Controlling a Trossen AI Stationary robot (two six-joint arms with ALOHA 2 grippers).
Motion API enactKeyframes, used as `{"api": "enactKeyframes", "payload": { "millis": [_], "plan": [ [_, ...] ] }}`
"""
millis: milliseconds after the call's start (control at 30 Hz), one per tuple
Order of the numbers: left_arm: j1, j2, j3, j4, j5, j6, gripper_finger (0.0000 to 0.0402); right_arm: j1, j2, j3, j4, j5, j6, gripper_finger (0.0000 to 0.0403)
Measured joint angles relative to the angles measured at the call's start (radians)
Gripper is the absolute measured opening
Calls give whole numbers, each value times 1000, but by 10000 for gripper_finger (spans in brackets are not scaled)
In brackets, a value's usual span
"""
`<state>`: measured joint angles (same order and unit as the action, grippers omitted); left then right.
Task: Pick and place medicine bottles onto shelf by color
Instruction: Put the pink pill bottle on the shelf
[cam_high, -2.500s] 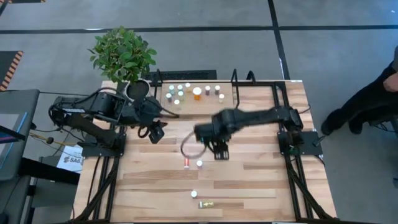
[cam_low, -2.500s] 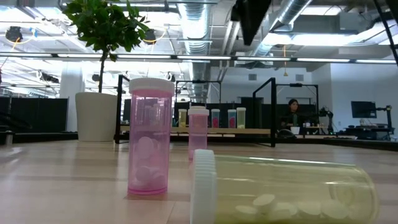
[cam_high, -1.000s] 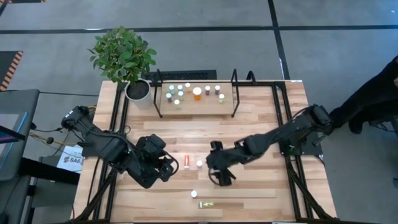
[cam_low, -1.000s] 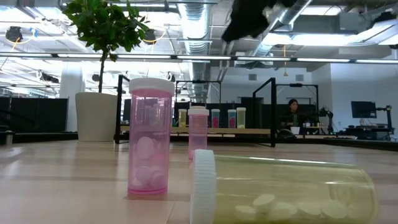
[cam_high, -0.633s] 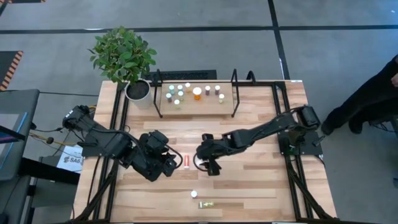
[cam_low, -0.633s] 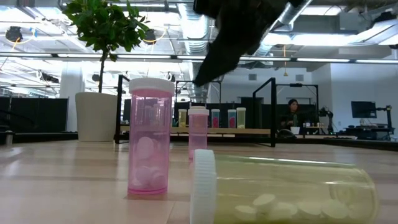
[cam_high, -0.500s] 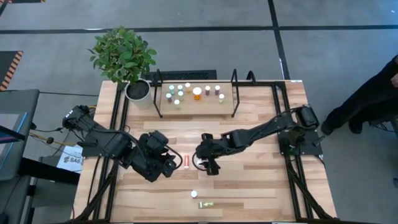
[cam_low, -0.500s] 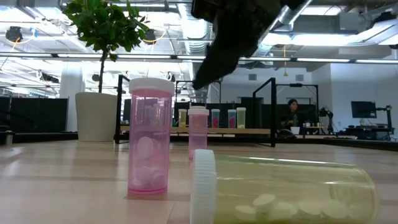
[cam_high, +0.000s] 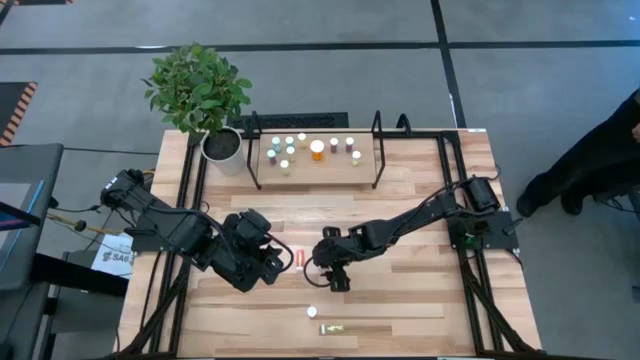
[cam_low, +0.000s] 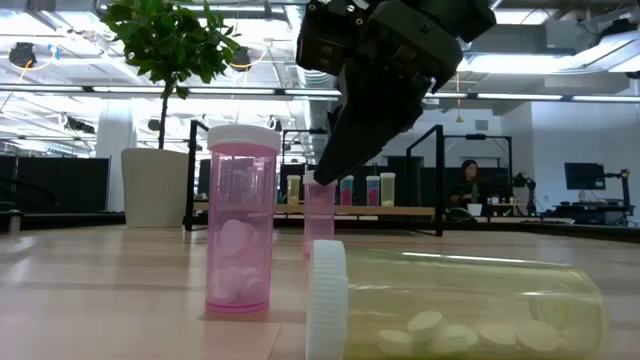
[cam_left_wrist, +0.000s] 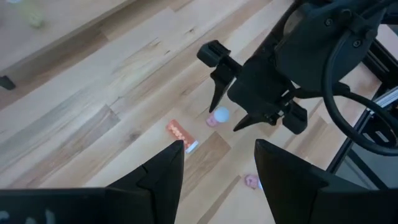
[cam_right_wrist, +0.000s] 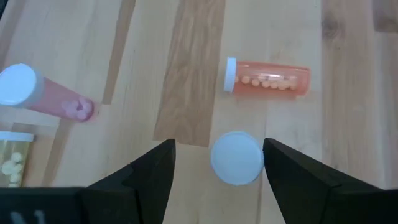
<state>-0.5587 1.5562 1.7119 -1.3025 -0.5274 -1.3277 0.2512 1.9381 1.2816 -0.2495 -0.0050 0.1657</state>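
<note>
High view: the tabletop (cam_high: 420, 310) is bare plank over most of its right half and along its near left corner. The shelf (cam_high: 315, 165) stands at the far edge between its two black end loops, with a potted plant (cam_high: 200, 95) just beside it at the far left corner. About ten bottles stand on the shelf, one of them a larger orange bottle (cam_high: 317, 149).

Four bottles remain on the open wood. A red bottle (cam_high: 301, 259) lies on its side mid-table; in the right wrist view it lies just beyond the fingers. A second bottle (cam_right_wrist: 236, 158) stands upright beside it, white cap up, directly between the fingers (cam_right_wrist: 297, 180) of the right end effector (cam_high: 322, 268), which stand spread with a gap only on the left of the cap in the right wrist view, gripping nothing. Nearer the front edge stand a pink bottle (cam_high: 312, 312) and, lying down just beside it, a yellow bottle (cam_high: 333, 328).

The right arm reaches low across from the right edge, wrist bent downward over the standing bottle. The left arm stretches in from the left edge, and the left end effector (cam_high: 272, 262) hangs just left of the red bottle, its fingers apart and empty.
</note>
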Motion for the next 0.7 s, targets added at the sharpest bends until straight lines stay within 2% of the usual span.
{"api": "enactKeyframes", "payload": {
  "millis": [167, 533, 700],
  "plan": [
    [0, 0, 0, 0, -2, 0, 183, 4, 0, 0, 17, 41, 3, 265],
    [0, 0, 0, -1, -8, 0, 183, 5, 48, 2, 28, 30, 73, 264],
    [0, 0, 0, -4, -8, 0, 183, 10, 49, 0, 30, 31, 74, 239]
  ]
}}
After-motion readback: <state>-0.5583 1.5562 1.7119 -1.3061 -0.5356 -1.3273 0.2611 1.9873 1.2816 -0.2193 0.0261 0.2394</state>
